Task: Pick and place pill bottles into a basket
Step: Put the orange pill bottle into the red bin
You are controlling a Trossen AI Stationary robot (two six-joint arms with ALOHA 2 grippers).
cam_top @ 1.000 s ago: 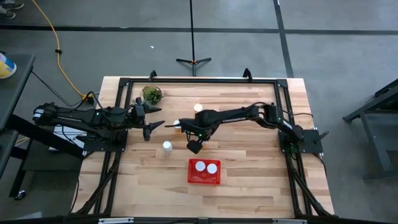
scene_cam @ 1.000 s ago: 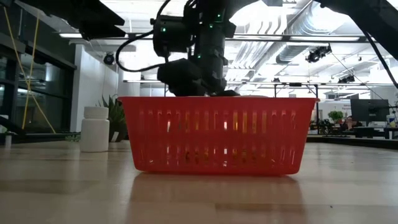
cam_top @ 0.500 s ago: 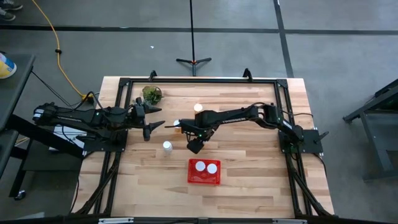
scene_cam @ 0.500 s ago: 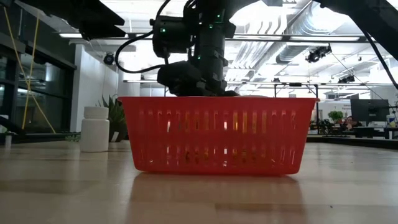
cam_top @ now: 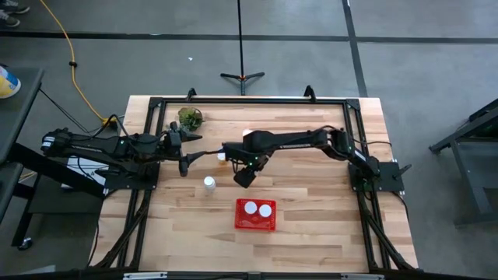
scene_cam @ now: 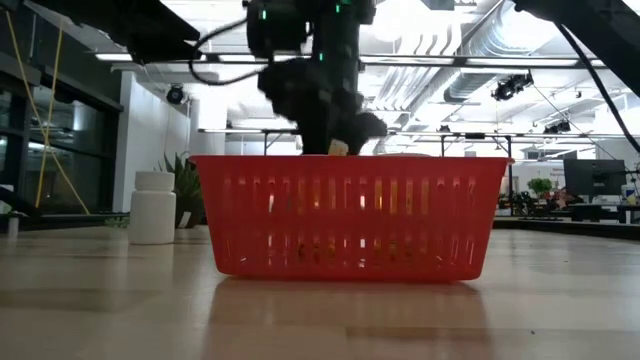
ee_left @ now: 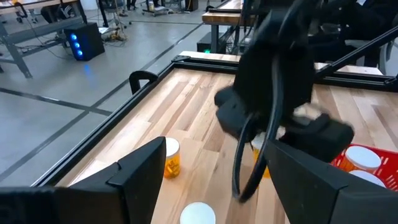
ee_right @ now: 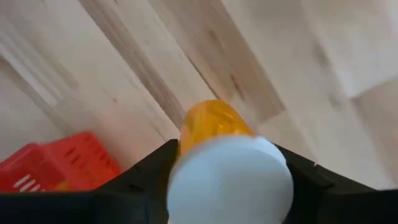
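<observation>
My right gripper [cam_top: 243,179] is shut on a pill bottle [ee_right: 214,124] with an orange body and white cap, above the table just beyond the red basket [cam_top: 256,215]. In the low view the gripper [scene_cam: 330,135] is above the basket's rim [scene_cam: 350,160]. Two white-capped bottles [cam_top: 257,208] stand in the basket. One bottle [cam_top: 208,183] stands on the table to the basket's left, and another [ee_left: 171,157] stands farther back. My left gripper [cam_top: 189,158] is open and empty at the table's left. My right gripper pinches the bottle at its white cap end [ee_right: 186,174] between its two fingers [ee_right: 143,180], one on each side. The cap faces the wrist camera and the orange body points away, down toward the table. The bottle is lifted clear of the table.
A small green plant [cam_top: 189,117] stands at the far left of the table. A black frame rail [cam_top: 249,100] runs round the table's edges. Bare wood lies to the right of the basket [cam_top: 327,202].
My right gripper has risen with the pill bottle, which now hangs clear of the table. The arm's wrist has barely moved across the table.
</observation>
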